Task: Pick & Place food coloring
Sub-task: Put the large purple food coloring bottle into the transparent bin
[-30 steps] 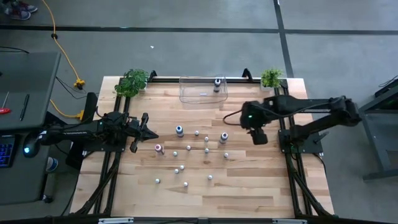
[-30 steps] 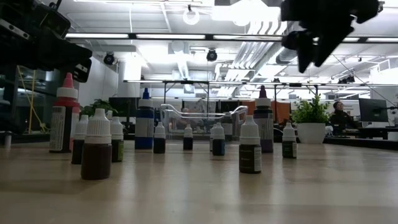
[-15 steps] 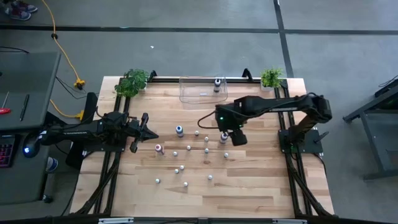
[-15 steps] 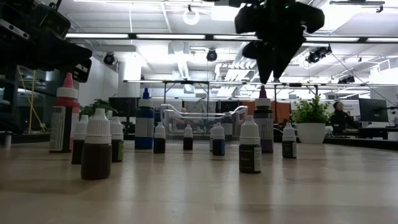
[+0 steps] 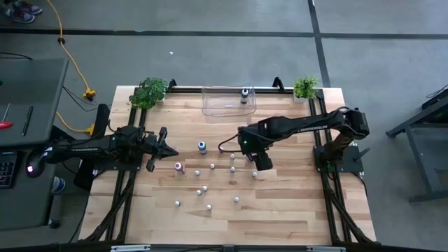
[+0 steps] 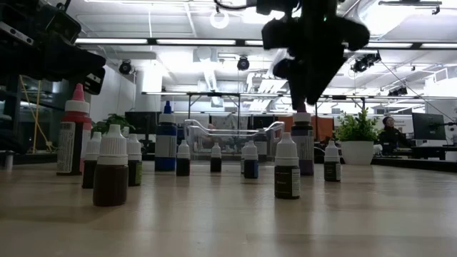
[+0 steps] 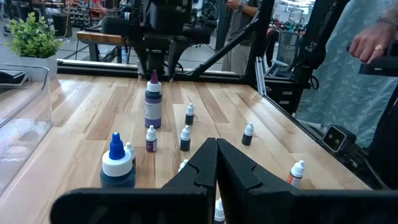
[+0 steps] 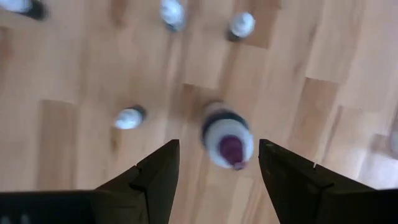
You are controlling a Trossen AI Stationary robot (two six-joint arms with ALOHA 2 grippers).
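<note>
Right pincer (image 8: 214, 163) open, wooden table (image 5: 280, 210), workshop

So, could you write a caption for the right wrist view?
Open right claw poised above a purple-tipped bottle standing on the wooden table.

I'm seeing purple-capped bottle (image 8: 227, 143) blurring under right gripper (image 8: 217, 163); arm covering it from above; labels too small.

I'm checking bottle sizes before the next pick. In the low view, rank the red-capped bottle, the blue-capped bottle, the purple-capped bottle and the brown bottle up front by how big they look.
1. red-capped bottle
2. brown bottle: it is the nearest to the camera, so it is probably truly smaller
3. blue-capped bottle and purple-capped bottle: they look alike
</note>
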